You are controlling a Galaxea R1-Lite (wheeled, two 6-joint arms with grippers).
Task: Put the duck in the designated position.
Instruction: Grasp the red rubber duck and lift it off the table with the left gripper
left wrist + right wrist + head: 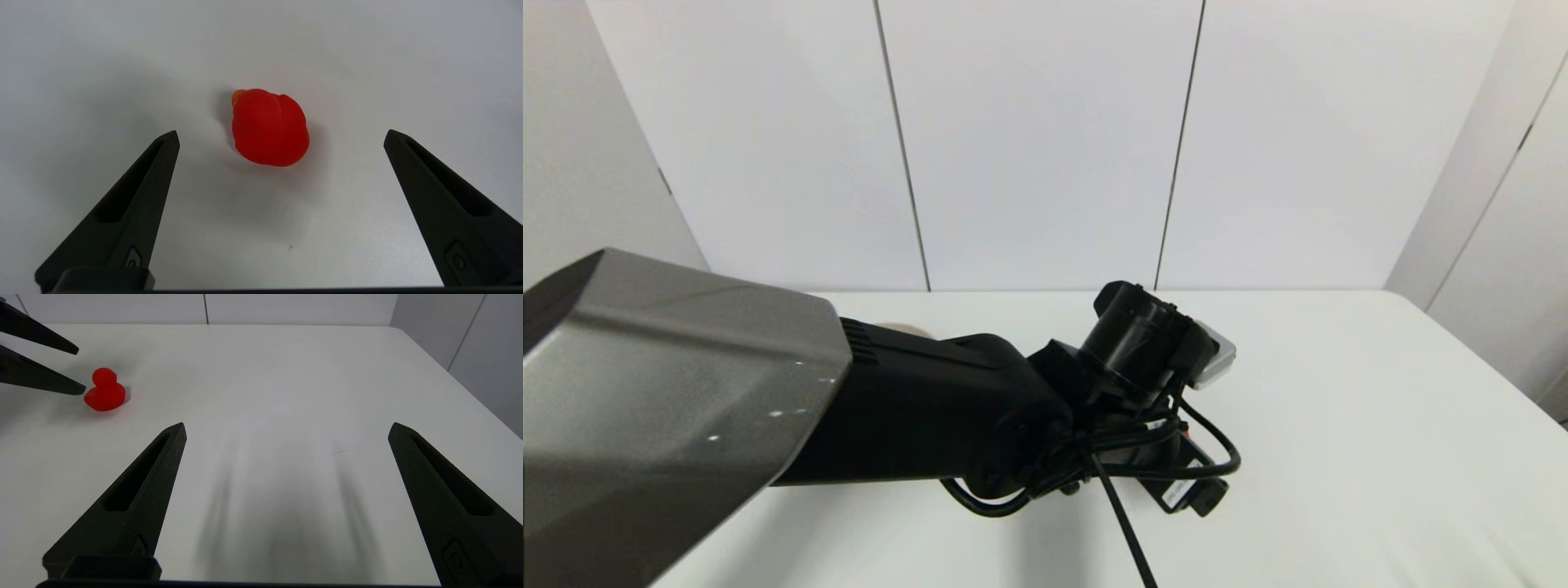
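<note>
While the duck sits upright on the white bench, its orange beak is turned toward the upper left of the left wrist frame, with the long axis of the body running diagonally from there to the lower right. The left hand is held above it, spread wide and released, nothing being grasped. In the head frame, the left arm is reached across the centre. The right hand is likewise spread open, over bare bench. Pale wall panels are seen behind.
</note>
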